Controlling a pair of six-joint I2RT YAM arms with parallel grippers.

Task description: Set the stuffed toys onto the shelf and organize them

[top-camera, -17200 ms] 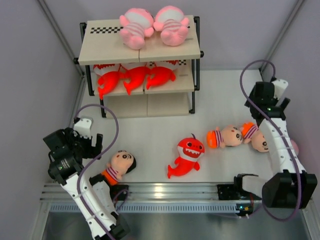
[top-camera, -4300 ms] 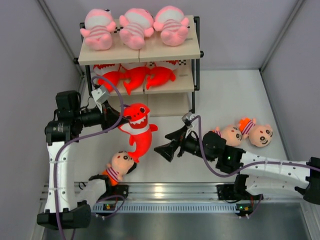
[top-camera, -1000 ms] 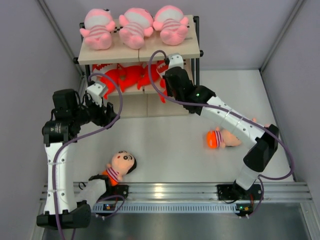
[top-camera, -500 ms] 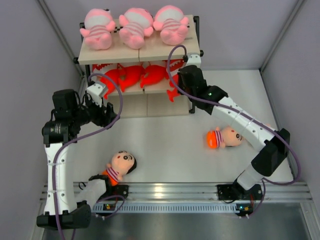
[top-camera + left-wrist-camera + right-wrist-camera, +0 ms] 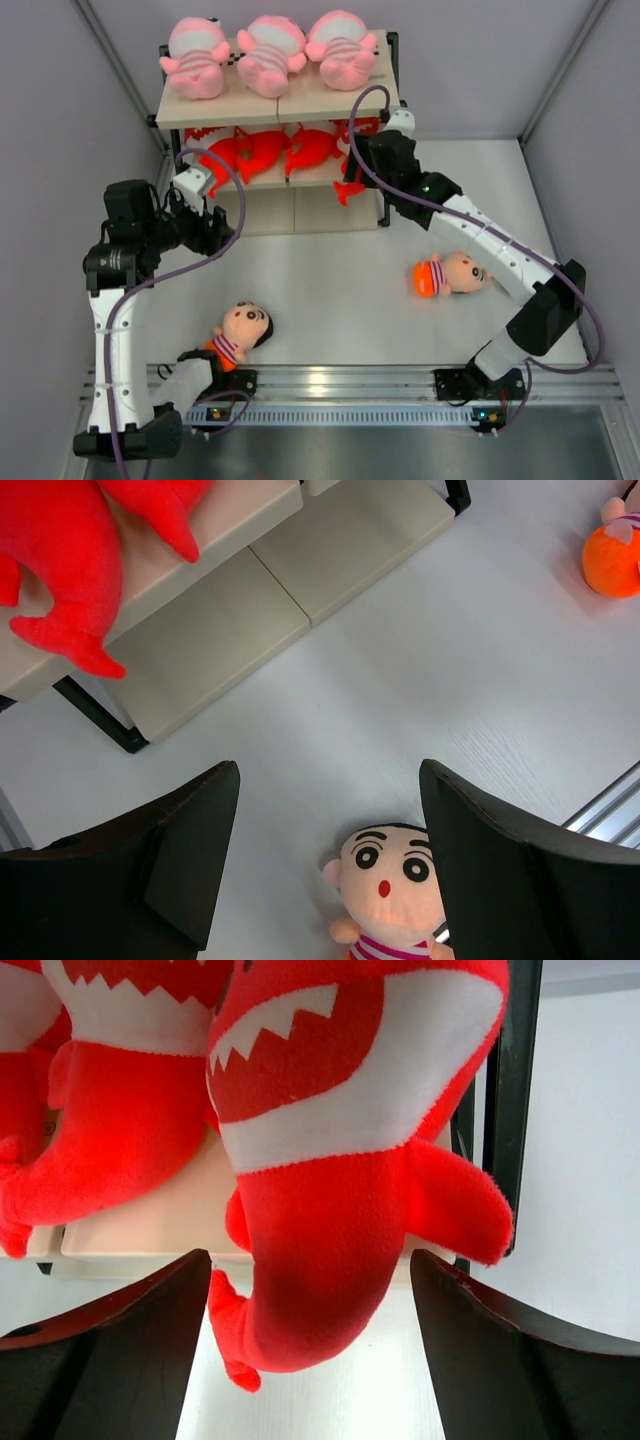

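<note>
A: Top external view: where does the sorting stand?

B: The three-tier rack of black metal and beige boards (image 5: 200, 112) sits at twelve o'clock. Its top board carries three pink striped plush babies (image 5: 263, 68) in a row. The middle board carries red-orange plush sharks with white toothy mouths (image 5: 262, 150). A fourth shark (image 5: 330, 1110) lies at that board's three o'clock end, its tail hanging past the front edge.

A: And the claws?

B: The right gripper (image 5: 308, 1260) is at that fourth shark, jaws spread wide on either side of its body. They do not look pressed into the plush, so I judge the toy released and resting on the board. The left gripper (image 5: 328, 770) hangs at nine o'clock, spread just as wide and holding nothing.

A: So which step is this?

B: The shark placement looks to be at its end. Three big-headed, dark-haired plush boys in orange shorts lie on the white table (image 5: 330, 250). One boy (image 5: 240, 328) is at seven o'clock near the left arm's base, another boy (image 5: 452, 274) is at four o'clock, and the third is mostly hidden behind the right arm.

A: Next move?

B: Probably back the right arm off without dragging the overhanging tail, perhaps nudging the shark deeper first. Then each arm takes its nearest boy to the bottom board, where no toy shows from here.
</note>
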